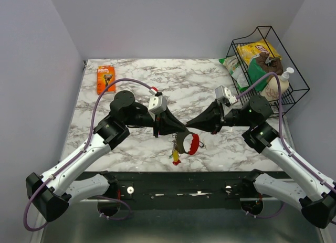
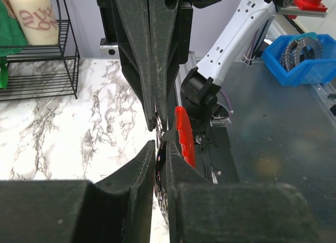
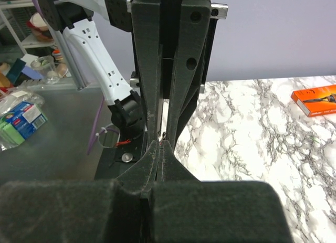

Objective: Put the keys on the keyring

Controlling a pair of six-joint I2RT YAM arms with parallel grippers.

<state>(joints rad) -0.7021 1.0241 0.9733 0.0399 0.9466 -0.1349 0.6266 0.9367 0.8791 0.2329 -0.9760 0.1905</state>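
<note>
While a black keyring with a red lining hung above the tabletop (image 1: 131, 85), the left hand (image 2: 160, 148) pinched it and the right hand (image 3: 161, 148) was shut. Threading seemed underway; with the black keyring in view, fine alignment was needed next.

Up top, the overhead view takes in a white marble-patterned tabletop (image 1: 131, 80) veined in grey, boxed in by plain pale lavender-grey walls (image 1: 173, 22) behind and on both sides. The light is even and soft, with no hard shadows. An orange package (image 1: 105, 78) lies flat near the far left corner. Over at the far right corner stands a black wire basket (image 1: 295, 88), stuffed with snack bags and a pump bottle. A black rail (image 1: 184, 182) runs along the near edge, with a dull grey metal surface (image 1: 173, 224) below it. Off to the side, the left wrist camera catches a blue bin (image 2: 302, 62), and the right wrist camera shows cluttered shelving (image 3: 23, 38).
</note>
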